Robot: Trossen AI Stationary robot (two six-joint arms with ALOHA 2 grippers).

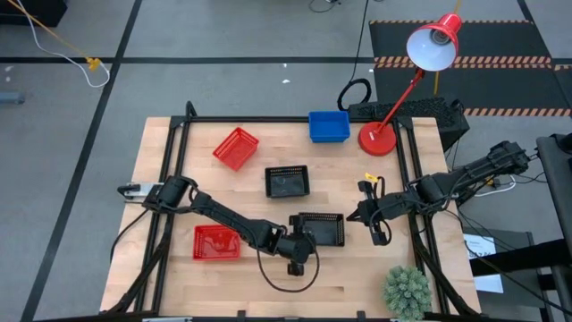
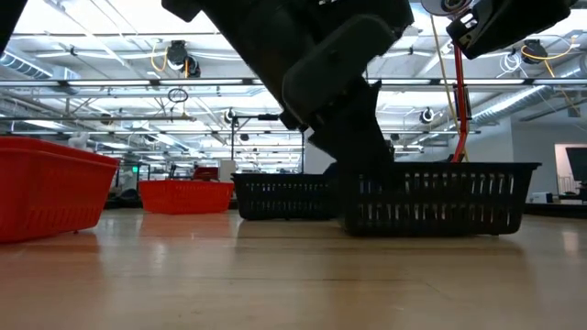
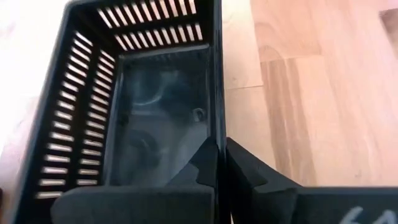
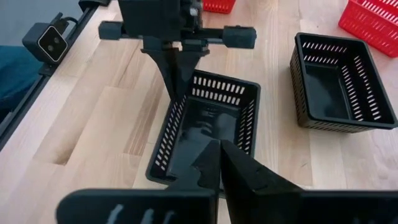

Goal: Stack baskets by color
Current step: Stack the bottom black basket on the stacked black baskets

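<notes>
Left pincer (image 1: 300, 251) clenched on side wall of near black basket (image 1: 323, 230), likely to lift it onto second black basket (image 1: 287, 182) just beyond; right pincer (image 1: 380, 234) clenched, empty, waiting beside near basket on bench (image 1: 357, 277).

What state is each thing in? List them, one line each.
left gripper, fingers shut on the near black basket's wall
near black basket, upright, gripped
right gripper, fingers shut, empty, beside that basket
far black basket, upright, free
far red basket, upright, turned at an angle, free
near red basket, upright, free
blue basket, upright, free
lamp, standing
</notes>
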